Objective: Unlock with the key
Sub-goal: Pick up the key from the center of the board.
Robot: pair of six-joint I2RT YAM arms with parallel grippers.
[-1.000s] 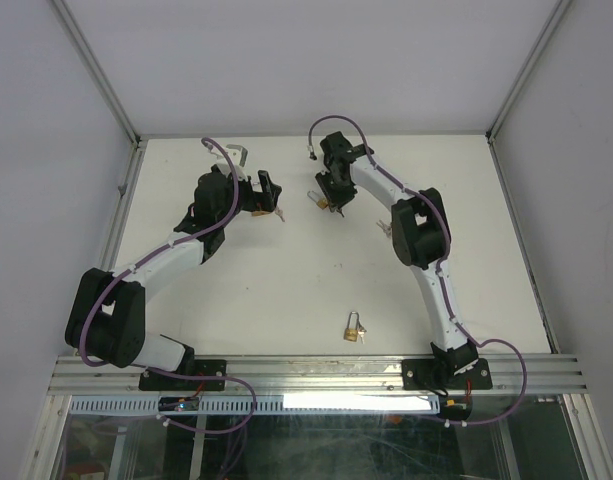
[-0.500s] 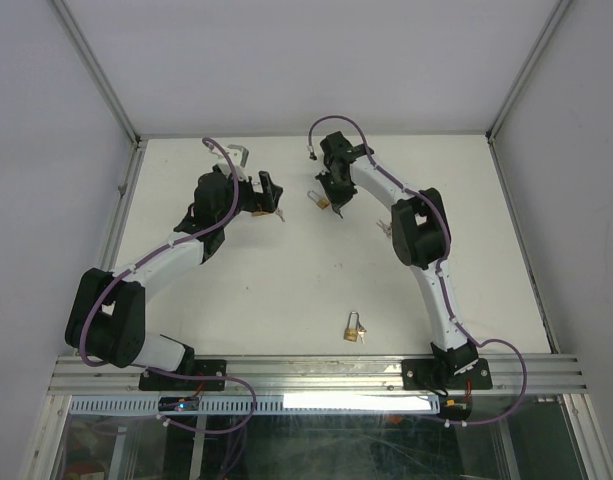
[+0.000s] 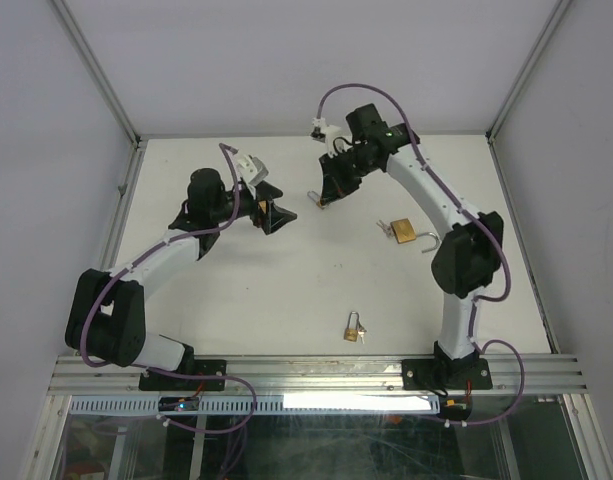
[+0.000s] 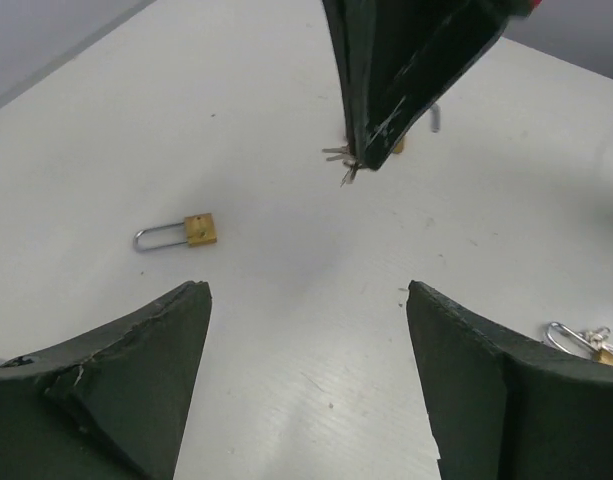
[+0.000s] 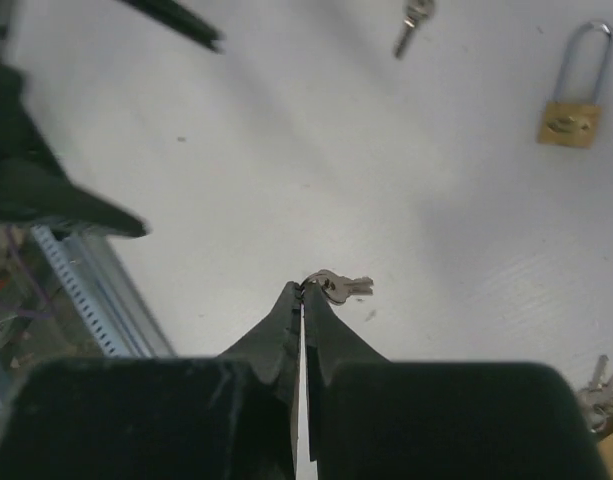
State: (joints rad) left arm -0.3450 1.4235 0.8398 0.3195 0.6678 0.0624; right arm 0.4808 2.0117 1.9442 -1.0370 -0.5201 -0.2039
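Observation:
My right gripper (image 3: 324,195) hangs above the back middle of the table, shut on a small silver key on a ring (image 5: 338,287). The key sticks out past the fingertips (image 5: 304,288). In the left wrist view the same key (image 4: 343,160) dangles from the right gripper's dark fingers (image 4: 386,80). My left gripper (image 3: 276,213) stands open just left of it, with only bare table between its jaws (image 4: 306,290). A large brass padlock (image 3: 404,232) lies right of centre. A small long-shackled brass padlock (image 3: 354,328) lies near the back and shows in both wrist views (image 4: 176,233) (image 5: 571,100).
Loose keys (image 3: 386,228) lie beside the large padlock. Another bunch of keys (image 4: 586,340) lies by my left gripper's right finger, and a single key (image 5: 411,25) lies on the table. White walls and metal rails (image 3: 316,372) bound the white table.
The right gripper has shut on the key and risen as its arm swung up and right, uncovering the large padlock. The left gripper has turned right toward the key.

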